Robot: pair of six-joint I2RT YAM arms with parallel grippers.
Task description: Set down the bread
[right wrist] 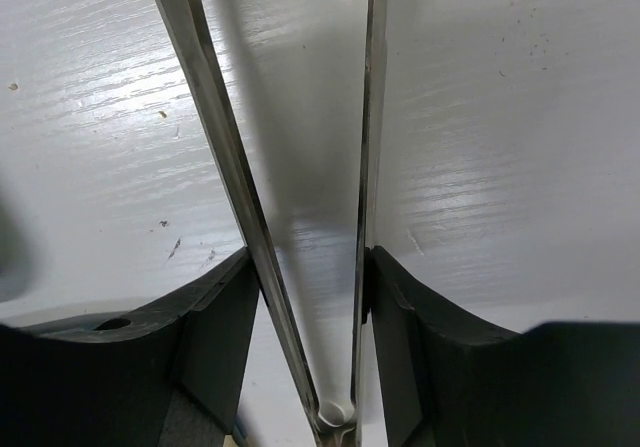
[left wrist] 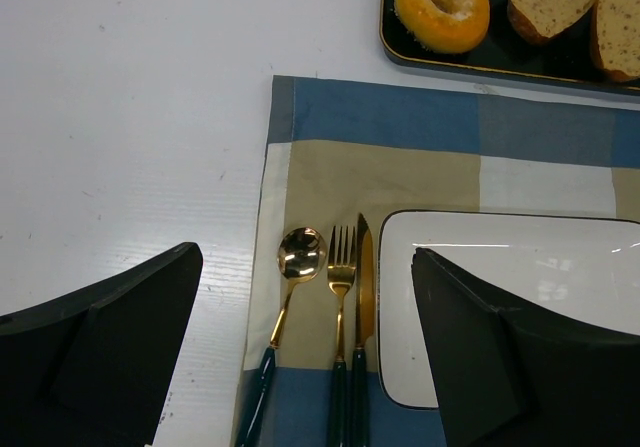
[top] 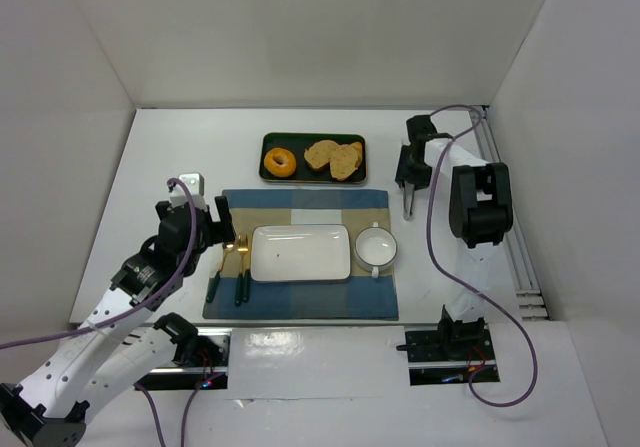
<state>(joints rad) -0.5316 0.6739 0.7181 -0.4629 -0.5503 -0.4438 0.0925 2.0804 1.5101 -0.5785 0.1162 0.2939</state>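
Clearly, the right tool [right wrist: 310, 287] clamps the tongs [right wrist: 222, 147] by both arms, above the tabletop [right wrist: 500, 117]. To its left, well apart, the bread [top: 347, 161] lies in the tray [top: 300, 174]. The left tool [left wrist: 305, 267] gapes empty over the cutlery [left wrist: 341, 297].

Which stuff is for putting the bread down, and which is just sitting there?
For the job: bread, tongs, right gripper holding them, probably the white plate.

Just lying about: doughnut, rounder slice, spoon, fork, knife, cup, placemat, tray.
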